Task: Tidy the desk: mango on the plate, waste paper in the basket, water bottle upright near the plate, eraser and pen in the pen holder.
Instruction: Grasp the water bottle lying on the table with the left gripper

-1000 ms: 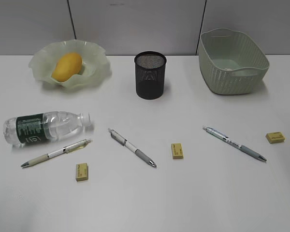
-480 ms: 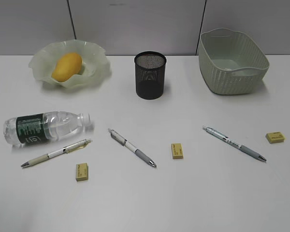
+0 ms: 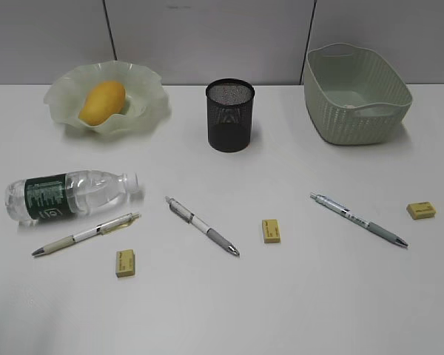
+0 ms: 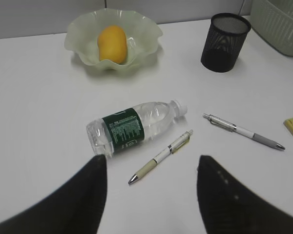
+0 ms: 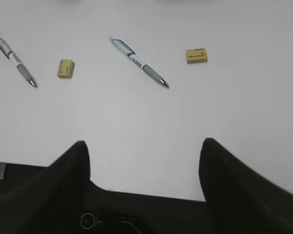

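Note:
The mango (image 3: pixel 102 101) lies in the wavy green plate (image 3: pixel 144 111) at the back left. The water bottle (image 3: pixel 66 194) lies on its side on the desk (image 3: pixel 229 310), cap pointing right. Three pens (image 3: pixel 85 234) (image 3: pixel 202 225) (image 3: pixel 359 219) and three yellow erasers (image 3: pixel 126 262) (image 3: pixel 271 231) (image 3: pixel 421 210) are spread across the front. The black mesh pen holder (image 3: pixel 230 115) stands at the back centre, the basket (image 3: pixel 357 103) at the back right. No waste paper shows. My left gripper (image 4: pixel 151 158) hangs open before the bottle (image 4: pixel 134 127) and a pen (image 4: pixel 161 156). My right gripper (image 5: pixel 144 143) is open over bare desk, short of a pen (image 5: pixel 139 61).
Grey wall panels close off the back edge. In the right wrist view a dark edge (image 5: pixel 136 214) runs below the desk's front. Neither arm shows in the exterior view.

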{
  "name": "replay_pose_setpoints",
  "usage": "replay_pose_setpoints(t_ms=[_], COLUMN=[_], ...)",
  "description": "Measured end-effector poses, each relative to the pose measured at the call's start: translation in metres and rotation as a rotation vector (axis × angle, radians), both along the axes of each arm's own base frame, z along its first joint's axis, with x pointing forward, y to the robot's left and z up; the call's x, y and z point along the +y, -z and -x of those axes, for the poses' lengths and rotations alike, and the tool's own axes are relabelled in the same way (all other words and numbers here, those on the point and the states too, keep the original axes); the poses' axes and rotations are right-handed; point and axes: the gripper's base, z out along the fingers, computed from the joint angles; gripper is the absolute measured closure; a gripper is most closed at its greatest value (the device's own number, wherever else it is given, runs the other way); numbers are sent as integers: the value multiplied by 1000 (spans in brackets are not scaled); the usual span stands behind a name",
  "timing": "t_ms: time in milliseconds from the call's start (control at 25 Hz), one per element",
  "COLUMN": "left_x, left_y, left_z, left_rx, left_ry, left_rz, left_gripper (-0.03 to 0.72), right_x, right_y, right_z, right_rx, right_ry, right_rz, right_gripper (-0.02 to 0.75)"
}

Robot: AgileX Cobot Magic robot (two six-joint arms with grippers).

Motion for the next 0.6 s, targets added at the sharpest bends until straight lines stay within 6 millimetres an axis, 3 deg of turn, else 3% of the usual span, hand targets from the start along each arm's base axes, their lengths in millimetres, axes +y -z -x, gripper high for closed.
replay_pose_setpoints(t_ms=[280, 600], left_x=[-2, -4], left_y=[6, 8], left_z=[-22, -67], left_rx=[74, 202], left_ry=[-10, -7], left_rz=[-8, -107], left_gripper=[204, 157], right_x=[-9, -15], right_y=[24, 36], right_z=[36, 52], right_rx=[-54, -93], right_ry=[3, 22], right_rz=[8, 45], right_gripper=[188, 189])
